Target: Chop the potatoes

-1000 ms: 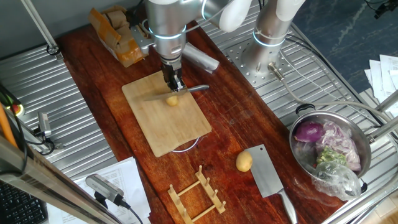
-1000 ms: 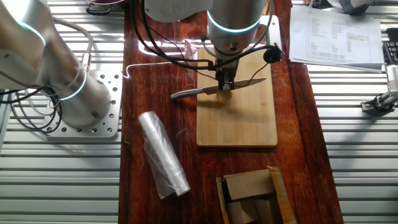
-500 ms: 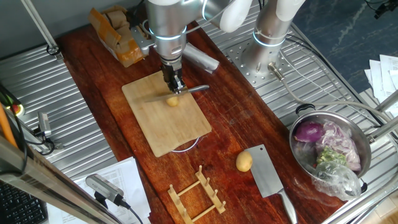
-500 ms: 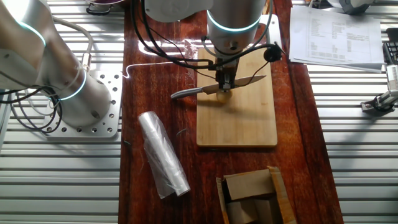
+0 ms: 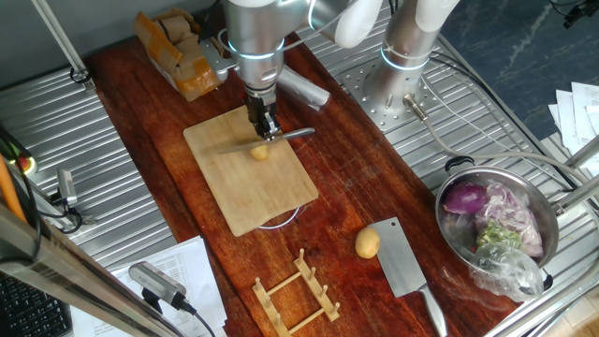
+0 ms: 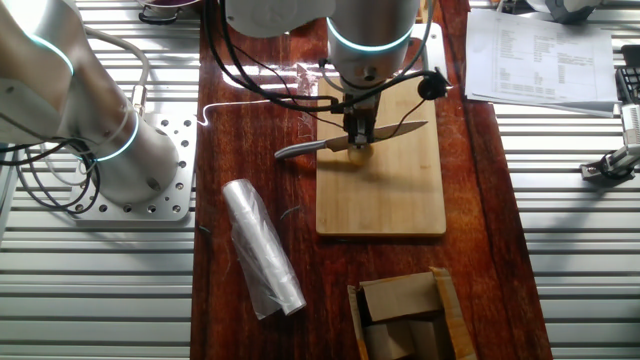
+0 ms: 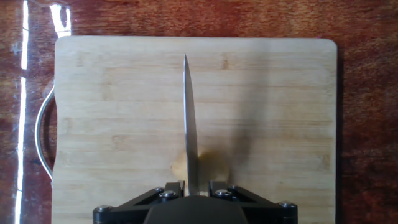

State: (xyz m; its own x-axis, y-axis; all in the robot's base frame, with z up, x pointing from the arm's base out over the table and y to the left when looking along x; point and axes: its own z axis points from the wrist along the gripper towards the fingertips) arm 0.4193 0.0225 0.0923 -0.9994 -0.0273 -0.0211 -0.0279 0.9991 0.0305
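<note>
On the bamboo cutting board (image 5: 248, 183), toward its far end, one small potato (image 5: 259, 152) lay directly under the knife (image 6: 350, 142). The tool (image 5: 266, 129) was clamped on the knife near where blade met handle, holding it level with the edge turned down. In the hand view the blade (image 7: 189, 143) ran straight away from the fingers and crossed the middle of the potato (image 7: 200, 167), so the cut looked aimed to halve it. I could not tell whether the edge had already bitten in or only rested on the skin. Holding the knife so close to the blade probably kept it from twisting under the downward push.

A second potato (image 5: 367, 243) waited whole on the wooden counter (image 5: 346, 178), near the right of the board and just beside a cleaver (image 5: 404, 262) lying flat. Well off to the right a steel pot (image 5: 496, 229) held a purple onion (image 5: 465, 197) and some plastic wrapping. A slatted wooden rack (image 5: 295, 292) stood at the near edge, and a torn cardboard box (image 5: 173, 51) sat at the far left corner. A roll of clear film (image 6: 262, 248) lay beside the board. The dark red counter was flanked by ribbed metal panels, with printed papers (image 6: 540, 55) scattered on them, and a second arm's base (image 5: 407, 56) was bolted on behind.
</note>
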